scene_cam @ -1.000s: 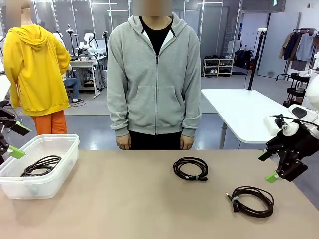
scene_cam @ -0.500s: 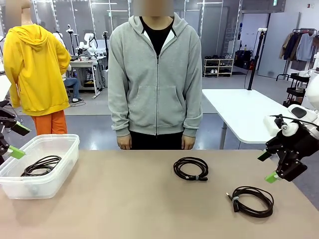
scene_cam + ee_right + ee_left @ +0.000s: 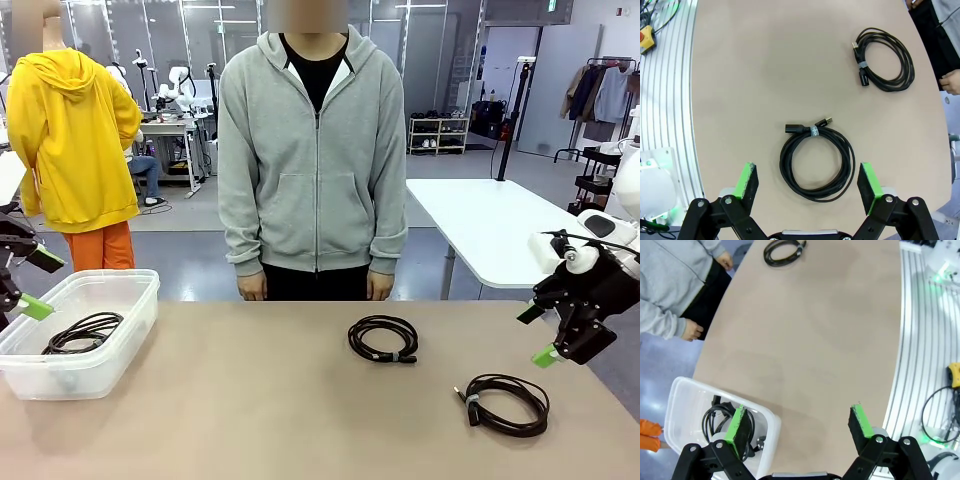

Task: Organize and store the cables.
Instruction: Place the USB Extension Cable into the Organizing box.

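The left tool [image 3: 799,422] and right tool [image 3: 807,182] are black, built of angular links joined by round silver pins [image 3: 728,201]. Each finger ends in a bright green pad [image 3: 867,186]. The right arm [image 3: 588,260] is white and rounded, with a thin black cable [image 3: 610,241] across it.

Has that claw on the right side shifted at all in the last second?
No. The right gripper sits in the same spot as before, open, just above and to the right of the nearer cable coil, which has not moved either.
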`<state>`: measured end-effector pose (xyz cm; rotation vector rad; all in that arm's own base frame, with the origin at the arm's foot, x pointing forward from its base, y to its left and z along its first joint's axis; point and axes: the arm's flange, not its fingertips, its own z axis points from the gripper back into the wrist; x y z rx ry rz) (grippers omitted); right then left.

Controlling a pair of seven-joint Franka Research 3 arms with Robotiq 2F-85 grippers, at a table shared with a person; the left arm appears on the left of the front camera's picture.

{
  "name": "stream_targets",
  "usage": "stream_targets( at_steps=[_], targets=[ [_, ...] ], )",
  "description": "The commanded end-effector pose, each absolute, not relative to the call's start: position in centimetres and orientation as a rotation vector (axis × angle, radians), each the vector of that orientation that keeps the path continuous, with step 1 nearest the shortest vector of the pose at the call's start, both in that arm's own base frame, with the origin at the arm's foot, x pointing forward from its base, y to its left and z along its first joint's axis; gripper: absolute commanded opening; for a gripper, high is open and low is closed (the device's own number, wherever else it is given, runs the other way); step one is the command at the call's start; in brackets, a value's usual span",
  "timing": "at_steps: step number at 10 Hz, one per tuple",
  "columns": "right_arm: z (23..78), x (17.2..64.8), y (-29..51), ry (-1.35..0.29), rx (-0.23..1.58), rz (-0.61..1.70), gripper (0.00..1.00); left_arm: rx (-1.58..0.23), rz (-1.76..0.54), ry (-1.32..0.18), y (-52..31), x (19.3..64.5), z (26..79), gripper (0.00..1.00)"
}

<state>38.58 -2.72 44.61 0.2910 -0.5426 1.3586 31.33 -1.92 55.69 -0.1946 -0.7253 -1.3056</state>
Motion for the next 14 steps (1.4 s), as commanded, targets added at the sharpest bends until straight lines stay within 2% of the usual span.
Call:
stream_targets(
  at_steps=[1, 2, 5, 7, 8, 10, 11, 12, 13, 14],
  targets=[
    [44.8, 38.4, -2.6, -0.529, 0.288, 1.362, 1.00, -0.208, -1.347, -0.728, -2.7, 31.7, 55.9, 1.00],
    [44.6, 38.6, -2.7, -0.543, 0.291, 1.359, 1.00, -0.209, -1.345, -0.725, -2.9, 31.8, 55.9, 1.00],
    [43.5, 39.7, -1.2, -0.426, 0.256, 1.290, 1.00, -0.215, -1.359, -0.715, -3.0, 31.8, 55.4, 1.00],
    [43.5, 39.3, -0.5, -0.367, 0.285, 1.120, 1.00, -0.204, -1.334, -0.718, -2.9, 31.4, 55.5, 1.00],
    [43.5, 39.0, 0.0, -0.318, 0.298, 0.963, 1.00, -0.204, -1.334, -0.718, -2.9, 31.4, 55.5, 1.00],
    [44.0, 38.0, 1.6, -0.162, 0.151, 0.835, 1.00, -0.204, -1.334, -0.718, -2.9, 31.4, 55.5, 1.00],
    [45.0, 37.0, 1.0, -0.089, 0.075, 0.963, 1.00, -0.204, -1.334, -0.718, -2.9, 31.4, 55.5, 1.00],
    [43.2, 39.1, 0.4, -0.267, 0.228, 0.912, 1.00, -0.204, -1.334, -0.718, -2.9, 31.4, 55.5, 1.00],
    [43.2, 39.1, 0.4, -0.267, 0.228, 0.912, 1.00, -0.204, -1.334, -0.718, -2.9, 31.4, 55.5, 1.00],
    [44.0, 38.4, 0.9, -0.199, 0.142, 0.900, 1.00, -0.204, -1.334, -0.718, -2.9, 31.4, 55.5, 1.00]
  ],
)
